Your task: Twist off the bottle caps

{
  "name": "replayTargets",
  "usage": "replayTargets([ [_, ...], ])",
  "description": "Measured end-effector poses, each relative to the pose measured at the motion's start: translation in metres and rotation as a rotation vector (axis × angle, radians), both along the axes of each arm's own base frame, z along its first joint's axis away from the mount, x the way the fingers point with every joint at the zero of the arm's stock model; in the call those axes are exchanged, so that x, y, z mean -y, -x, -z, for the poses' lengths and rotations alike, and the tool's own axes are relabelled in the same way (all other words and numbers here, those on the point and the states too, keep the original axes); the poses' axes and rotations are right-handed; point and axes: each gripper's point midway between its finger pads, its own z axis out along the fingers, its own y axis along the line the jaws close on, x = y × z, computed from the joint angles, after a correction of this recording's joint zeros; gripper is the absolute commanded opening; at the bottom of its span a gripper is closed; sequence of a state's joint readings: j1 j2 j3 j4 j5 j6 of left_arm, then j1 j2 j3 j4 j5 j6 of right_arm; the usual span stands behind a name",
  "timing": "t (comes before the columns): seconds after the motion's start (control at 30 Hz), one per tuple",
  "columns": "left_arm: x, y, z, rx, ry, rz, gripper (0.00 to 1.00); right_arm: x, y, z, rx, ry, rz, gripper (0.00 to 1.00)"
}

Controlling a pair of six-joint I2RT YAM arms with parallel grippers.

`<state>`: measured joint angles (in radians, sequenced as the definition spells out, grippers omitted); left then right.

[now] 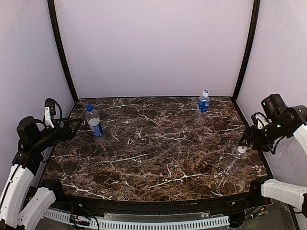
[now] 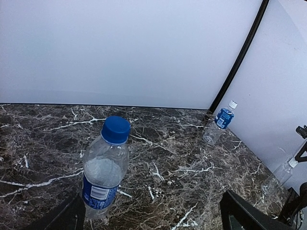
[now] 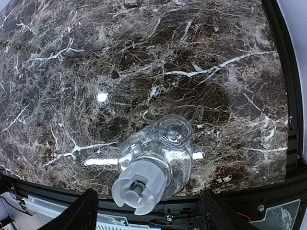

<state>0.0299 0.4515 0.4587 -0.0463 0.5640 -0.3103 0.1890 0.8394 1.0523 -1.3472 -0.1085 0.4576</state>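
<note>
clear unlabelled bottle (image 3: 168, 141) w/ white cap (image 3: 141, 184) on, upright

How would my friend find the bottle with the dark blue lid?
Look at the dark marble table, then its left side. One clear bottle with a blue label stands upright there. Only its cap is dark blue; the back-right bottle and unlabelled bottle are pale-topped.

Two blue-labelled bottles (image 1: 94, 123), one unlabelled bottle (image 1: 231, 165), three caps (image 1: 89, 108), two claws (image 1: 72, 128), one marble table (image 1: 153, 143).
</note>
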Motion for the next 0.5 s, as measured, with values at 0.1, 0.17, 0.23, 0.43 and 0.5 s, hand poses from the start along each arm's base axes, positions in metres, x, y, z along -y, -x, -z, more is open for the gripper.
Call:
replayTargets([
  [0.1, 0.0, -0.002, 0.0, 0.0, 0.0, 0.0, 0.99, -0.005, 0.002, 0.001, -0.007, -0.003, -0.012, 0.65],
  [0.17, 0.0, -0.004, 0.001, -0.006, 0.001, 0.001, 0.99, -0.007, 0.003, 0.001, -0.01, -0.001, -0.015, 0.64],
  [0.23, 0.0, -0.006, 0.002, -0.006, 0.001, 0.001, 0.99, -0.009, 0.004, 0.002, -0.014, 0.004, -0.018, 0.63],
  [0.43, 0.0, -0.008, 0.001, 0.008, 0.0, 0.0, 0.99, -0.017, 0.009, 0.018, -0.086, 0.045, -0.049, 0.56],
  [0.5, 0.0, -0.008, 0.002, 0.007, 0.0, 0.0, 0.99, -0.017, 0.007, 0.021, -0.1, 0.067, -0.051, 0.52],
])
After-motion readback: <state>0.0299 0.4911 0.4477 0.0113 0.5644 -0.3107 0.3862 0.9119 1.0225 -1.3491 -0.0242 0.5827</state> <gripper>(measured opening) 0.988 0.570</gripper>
